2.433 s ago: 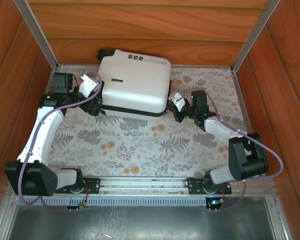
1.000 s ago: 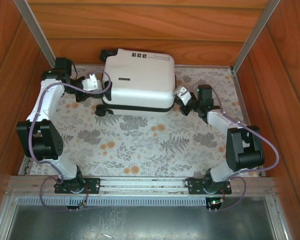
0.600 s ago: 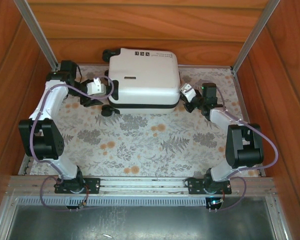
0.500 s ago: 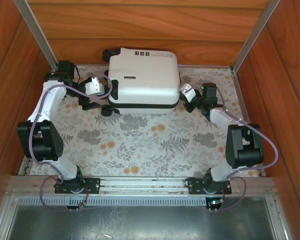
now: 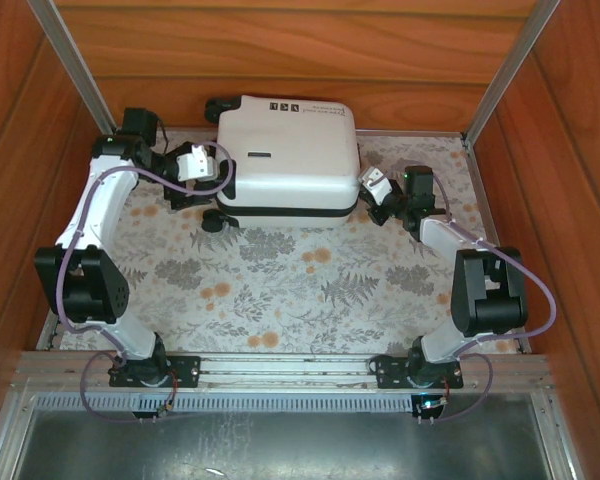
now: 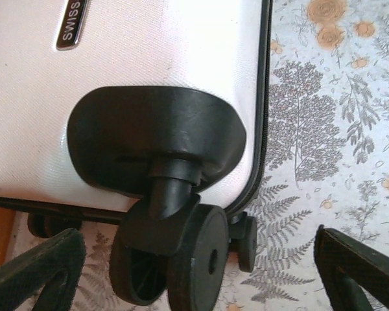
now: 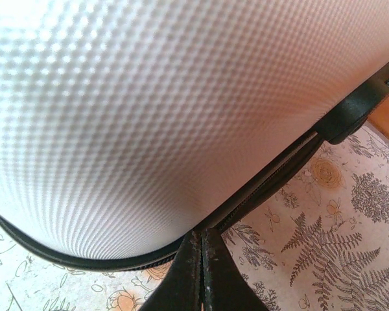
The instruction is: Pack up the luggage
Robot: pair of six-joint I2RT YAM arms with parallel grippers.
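Observation:
The luggage (image 5: 285,155) is a white hard-shell case lying closed and flat at the back of the floral mat, against the rear wooden wall. My left gripper (image 5: 212,182) is open at its left end. In the left wrist view the fingers (image 6: 39,272) stand wide apart on either side of a black caster wheel (image 6: 188,259) under the white shell (image 6: 155,45), and do not touch it. My right gripper (image 5: 360,197) is at the case's right end. It is shut (image 7: 201,243), with its tips against the black zipper seam (image 7: 272,178) below the textured shell (image 7: 149,116).
Wooden walls (image 5: 310,50) box the table in at the back and both sides, with metal posts (image 5: 505,70) in the back corners. The floral mat (image 5: 280,290) stretches from the case to the metal rail (image 5: 280,370) where both arm bases sit.
The left gripper has opened wider and now stands around the caster wheel. The luggage has slid a little right and toward the back wall. The right gripper stayed shut, following the case.

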